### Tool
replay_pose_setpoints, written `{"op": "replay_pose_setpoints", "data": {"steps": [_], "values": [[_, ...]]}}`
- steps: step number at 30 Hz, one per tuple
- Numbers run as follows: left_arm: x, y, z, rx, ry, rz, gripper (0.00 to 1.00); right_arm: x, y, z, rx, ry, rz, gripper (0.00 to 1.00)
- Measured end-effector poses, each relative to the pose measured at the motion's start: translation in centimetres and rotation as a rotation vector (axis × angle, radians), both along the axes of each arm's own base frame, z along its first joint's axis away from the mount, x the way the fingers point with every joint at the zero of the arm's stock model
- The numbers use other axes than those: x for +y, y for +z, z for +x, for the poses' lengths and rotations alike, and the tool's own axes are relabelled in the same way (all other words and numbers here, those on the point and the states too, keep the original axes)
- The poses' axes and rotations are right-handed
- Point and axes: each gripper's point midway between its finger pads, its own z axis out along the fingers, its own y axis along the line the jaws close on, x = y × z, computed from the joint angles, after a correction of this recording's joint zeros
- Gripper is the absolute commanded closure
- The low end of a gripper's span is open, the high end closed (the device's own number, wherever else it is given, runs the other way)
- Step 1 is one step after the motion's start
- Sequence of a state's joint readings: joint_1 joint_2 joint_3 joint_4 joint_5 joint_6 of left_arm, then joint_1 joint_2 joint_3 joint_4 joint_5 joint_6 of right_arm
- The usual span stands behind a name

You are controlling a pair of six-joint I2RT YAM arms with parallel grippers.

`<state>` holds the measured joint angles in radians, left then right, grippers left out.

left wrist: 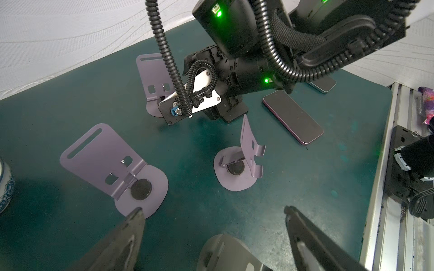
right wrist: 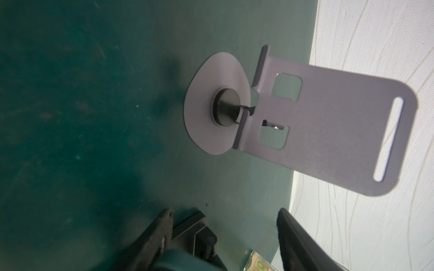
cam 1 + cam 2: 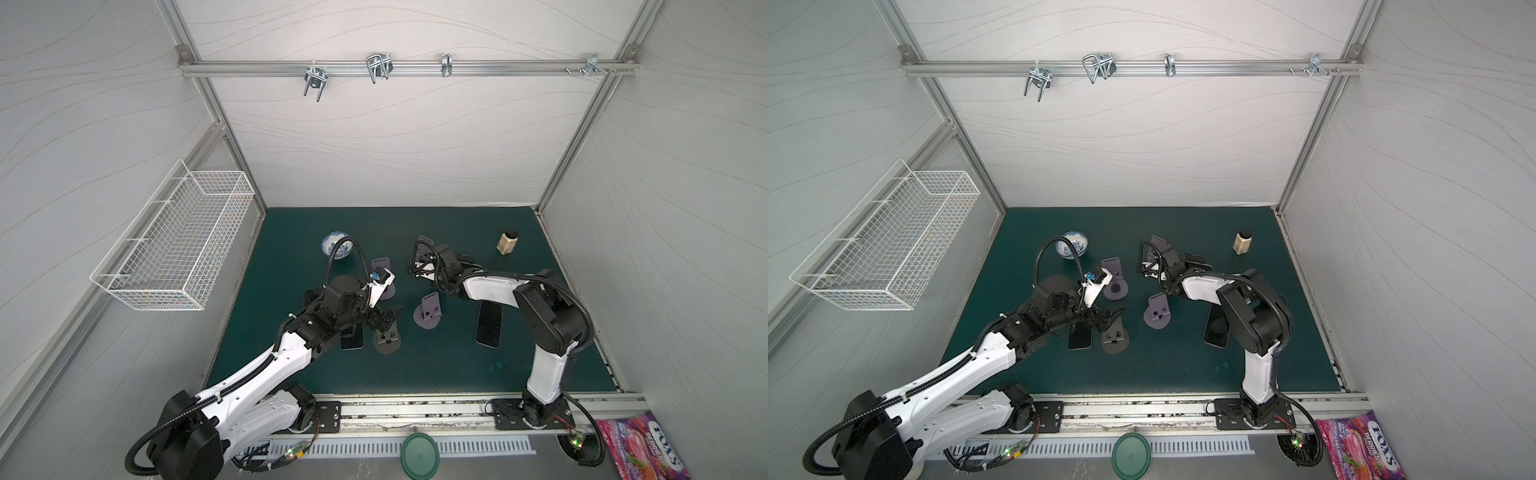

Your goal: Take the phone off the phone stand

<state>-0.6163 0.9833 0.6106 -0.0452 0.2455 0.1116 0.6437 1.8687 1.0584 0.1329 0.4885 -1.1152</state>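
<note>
No phone stands on any holder in view. One phone [image 3: 488,322] lies flat on the table [image 3: 415,374] at 4 o'clock from the middle phone stand [image 3: 430,303], partly under the right arm. A second phone [image 3: 352,340] lies flat at that stand's 8 o'clock, beside the left forearm.

The far phone stand [image 2: 328,131], toward 12 o'clock on the table, is bare. The right pincer [image 2: 224,210] hovers just at its 5 o'clock. Its jaws stand apart with something dark between them, and I cannot tell whether they grasp anything. The left pincer [image 1: 213,209] is released, spread wide above the near phone stand [image 3: 388,345], holding nothing.

I judge the lift-off done and the set-down in hand. The next move calls for making sure the right pincer is free, then backing it toward 6 o'clock without clipping the far phone stand.
</note>
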Motion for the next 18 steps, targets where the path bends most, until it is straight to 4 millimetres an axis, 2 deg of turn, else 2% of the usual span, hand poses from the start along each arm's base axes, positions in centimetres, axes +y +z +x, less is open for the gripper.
{"op": "replay_pose_setpoints", "data": {"steps": [18], "values": [[0.0, 0.04, -0.01, -0.001, 0.0, -0.001, 0.06, -0.21, -0.02, -0.38, 0.02, 0.003, -0.011, 0.47]]}}
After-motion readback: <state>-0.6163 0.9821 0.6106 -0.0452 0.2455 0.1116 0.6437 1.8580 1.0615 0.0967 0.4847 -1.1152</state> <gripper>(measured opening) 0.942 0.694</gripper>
